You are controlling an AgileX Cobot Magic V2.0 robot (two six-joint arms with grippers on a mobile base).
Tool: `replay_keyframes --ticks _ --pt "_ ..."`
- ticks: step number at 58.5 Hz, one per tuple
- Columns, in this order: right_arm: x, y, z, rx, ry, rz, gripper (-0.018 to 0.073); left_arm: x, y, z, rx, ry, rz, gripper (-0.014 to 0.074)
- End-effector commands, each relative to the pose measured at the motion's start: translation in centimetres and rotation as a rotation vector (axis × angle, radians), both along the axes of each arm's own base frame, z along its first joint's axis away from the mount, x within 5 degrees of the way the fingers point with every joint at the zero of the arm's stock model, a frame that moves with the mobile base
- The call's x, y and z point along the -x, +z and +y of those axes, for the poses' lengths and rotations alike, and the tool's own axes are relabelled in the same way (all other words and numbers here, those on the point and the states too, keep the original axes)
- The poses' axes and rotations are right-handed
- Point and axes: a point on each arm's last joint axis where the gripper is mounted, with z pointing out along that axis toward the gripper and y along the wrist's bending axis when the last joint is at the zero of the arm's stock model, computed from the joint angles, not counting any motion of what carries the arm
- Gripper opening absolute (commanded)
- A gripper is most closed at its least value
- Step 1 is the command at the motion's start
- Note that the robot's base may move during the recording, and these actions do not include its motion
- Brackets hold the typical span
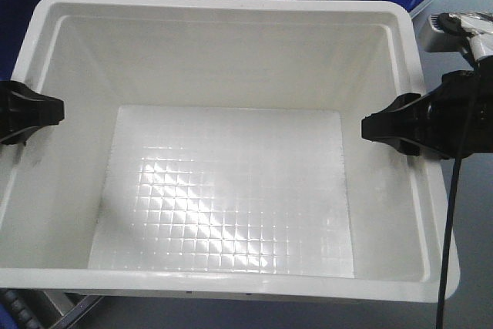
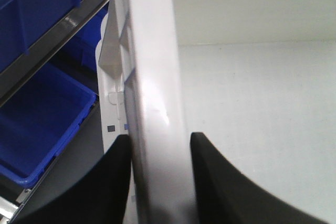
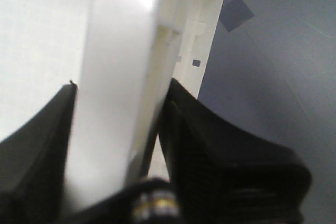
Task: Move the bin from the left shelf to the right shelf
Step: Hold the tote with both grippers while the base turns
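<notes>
Left wrist view: left end effector (image 2: 160,139) grips bin (image 2: 252,103)

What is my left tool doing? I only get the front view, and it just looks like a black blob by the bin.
Observer: The left wrist view shows the left tool astride the rim of the bin, one finger outside, one inside.
Operator: And the right one?
Observer: The right tool clamps the opposite rim likewise, fingers against both faces.
Operator: What's left of the bin?
Observer: A blue bin that looks empty, lower down under a dark shelf rail.
</notes>
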Motion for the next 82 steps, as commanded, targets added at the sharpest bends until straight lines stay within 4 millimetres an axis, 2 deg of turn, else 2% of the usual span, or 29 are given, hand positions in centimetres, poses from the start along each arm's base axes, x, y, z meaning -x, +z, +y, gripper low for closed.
replay_keyframes --ticks 1,82 --pt "0.24 2.71 0.06 -0.051 0.000 -0.151 -0.0004 0.15 2.65 -0.22 0.069 0.012 -0.156 -0.0006" --pt "0.25 2.71 0.06 -0.051 0.000 -0.150 -0.0004 0.15 2.65 -0.22 0.069 0.012 -0.156 -0.0006"
